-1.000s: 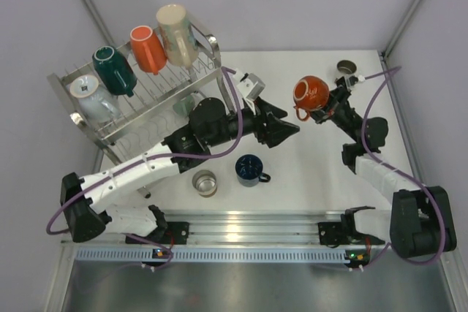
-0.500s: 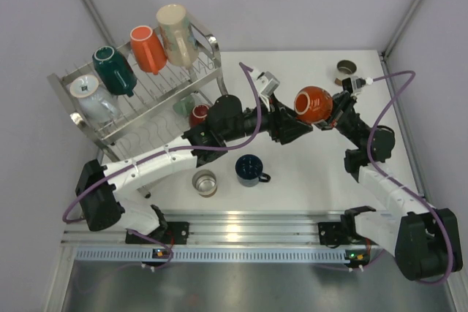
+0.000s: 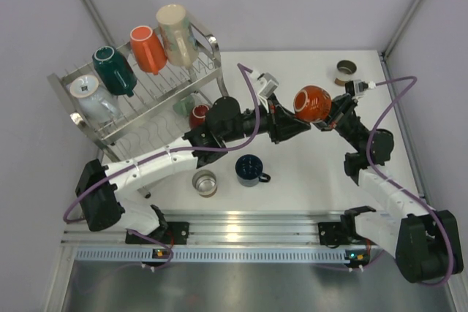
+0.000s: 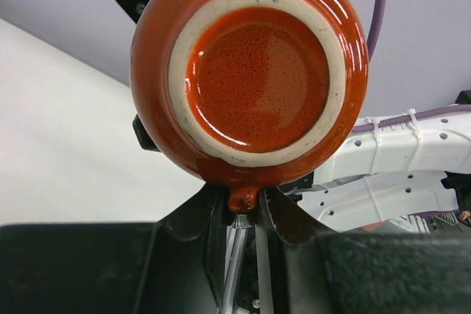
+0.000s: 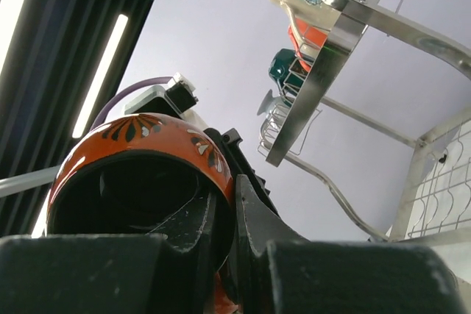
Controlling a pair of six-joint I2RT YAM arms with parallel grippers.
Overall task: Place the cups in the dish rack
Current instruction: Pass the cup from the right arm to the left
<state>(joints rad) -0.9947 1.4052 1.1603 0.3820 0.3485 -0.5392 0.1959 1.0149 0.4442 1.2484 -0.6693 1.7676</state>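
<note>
A round red cup [image 3: 313, 101] hangs in the air over the middle of the table, held from both sides. My right gripper [image 3: 330, 113] is shut on its rim, one finger inside the cup [image 5: 140, 152] and one outside. My left gripper [image 4: 243, 204] faces the cup's base [image 4: 257, 71], and its fingers are closed on the handle stub. The dish rack [image 3: 157, 100] stands at the far left. Its upper tier holds teal [image 3: 113, 69], orange [image 3: 148, 49], beige [image 3: 175, 34] and pale blue [image 3: 93, 99] cups. A small red cup [image 3: 199, 115] and a mint one [image 3: 184, 105] sit lower down.
A navy mug [image 3: 248, 169] and a clear glass [image 3: 205, 183] stand on the table in front of my left arm. A small brown cup [image 3: 345, 71] stands at the far right corner. The rack's frame [image 5: 331, 56] shows in the right wrist view.
My left arm reached right to the red cup and its jaws closed on the handle. The right gripper turned the cup so that its base faces left.
</note>
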